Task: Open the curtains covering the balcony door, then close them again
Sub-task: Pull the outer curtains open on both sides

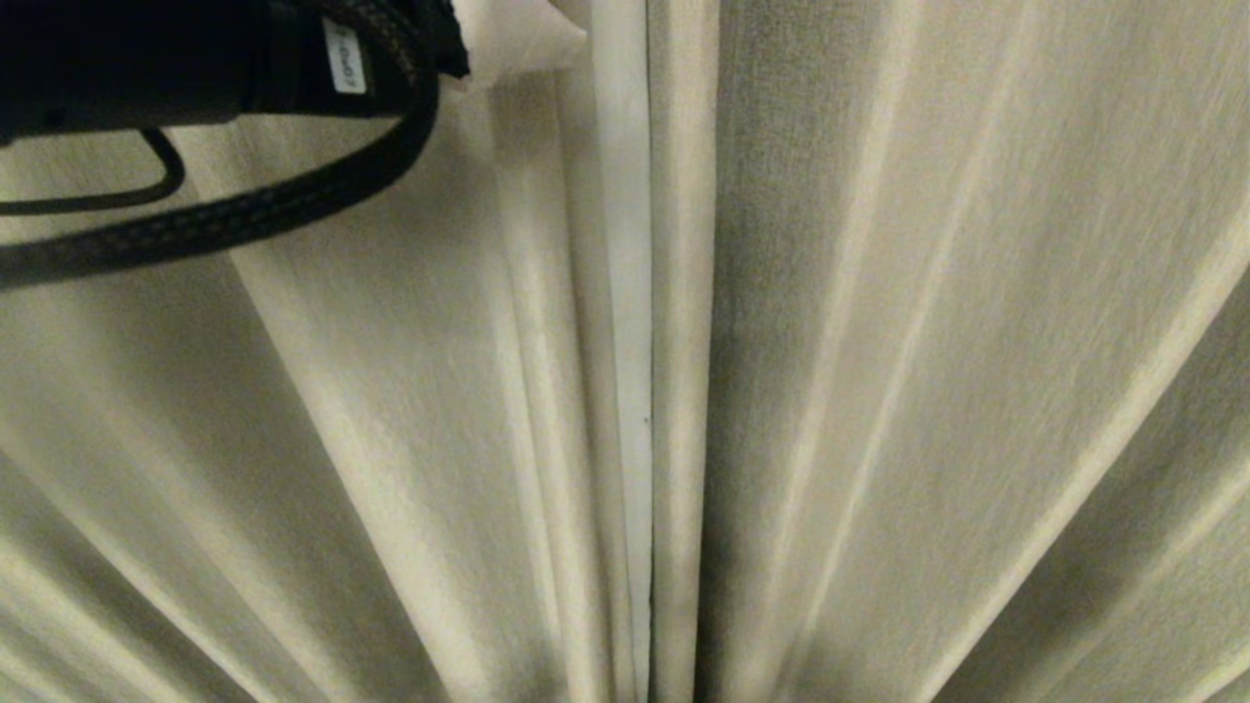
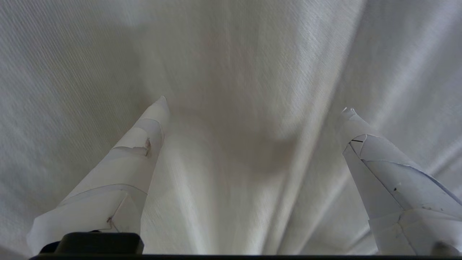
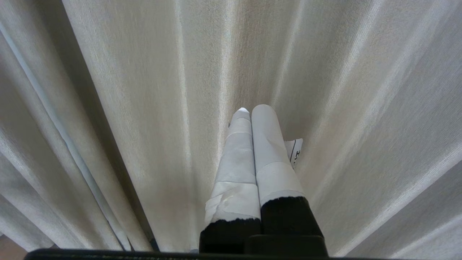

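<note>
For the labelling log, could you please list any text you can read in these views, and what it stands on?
Nothing here reads legibly.
White tag on the left arm's black casing: printed characters, too blurred to read.
White tag beside the right tool: a few dark characters, mostly hidden, unreadable.
Curtains: no writing.

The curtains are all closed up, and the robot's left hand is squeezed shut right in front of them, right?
Not quite. The curtains are closed, but the left hand is wide open, not squeezed shut. The left wrist view shows its two fingers far apart with only curtain fabric behind the gap. It is the right hand that is shut.
</note>
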Robot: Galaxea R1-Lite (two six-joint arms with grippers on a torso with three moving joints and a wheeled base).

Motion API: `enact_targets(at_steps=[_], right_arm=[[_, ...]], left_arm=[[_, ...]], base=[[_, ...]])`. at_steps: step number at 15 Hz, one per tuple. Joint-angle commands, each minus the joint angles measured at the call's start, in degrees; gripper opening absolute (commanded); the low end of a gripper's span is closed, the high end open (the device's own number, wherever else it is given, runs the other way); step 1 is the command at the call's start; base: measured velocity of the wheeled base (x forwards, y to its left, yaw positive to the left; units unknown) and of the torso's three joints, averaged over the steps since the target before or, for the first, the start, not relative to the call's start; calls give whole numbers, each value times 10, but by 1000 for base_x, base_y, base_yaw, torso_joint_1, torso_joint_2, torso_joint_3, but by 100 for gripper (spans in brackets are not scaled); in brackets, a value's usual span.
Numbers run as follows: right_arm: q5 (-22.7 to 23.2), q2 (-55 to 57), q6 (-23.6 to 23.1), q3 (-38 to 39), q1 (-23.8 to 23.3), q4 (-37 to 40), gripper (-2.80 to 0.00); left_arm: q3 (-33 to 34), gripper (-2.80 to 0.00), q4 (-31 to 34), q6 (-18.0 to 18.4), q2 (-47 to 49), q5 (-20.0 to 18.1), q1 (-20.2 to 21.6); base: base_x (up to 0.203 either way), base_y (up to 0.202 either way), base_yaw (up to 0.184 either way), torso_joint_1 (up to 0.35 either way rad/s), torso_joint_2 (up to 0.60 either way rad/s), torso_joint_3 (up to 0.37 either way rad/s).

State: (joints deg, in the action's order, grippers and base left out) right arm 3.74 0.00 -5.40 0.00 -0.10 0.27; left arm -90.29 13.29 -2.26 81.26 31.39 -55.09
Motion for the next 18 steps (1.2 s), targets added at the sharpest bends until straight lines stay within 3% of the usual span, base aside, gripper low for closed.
enact_targets(at_steps=[1,8,18], right_arm=[[0,0,0,0,0,0,-280],[1,0,0,0,0,0,-280],[1,0,0,0,0,0,-280]], left_arm=[[-25,0,1,0,36,2,17],[-87,0,-51,1,110,0,58],[-170,0,-56,1,180,-4,94]], base=[[0,0,0,0,0,0],[0,0,0,0,0,0],[0,0,0,0,0,0]])
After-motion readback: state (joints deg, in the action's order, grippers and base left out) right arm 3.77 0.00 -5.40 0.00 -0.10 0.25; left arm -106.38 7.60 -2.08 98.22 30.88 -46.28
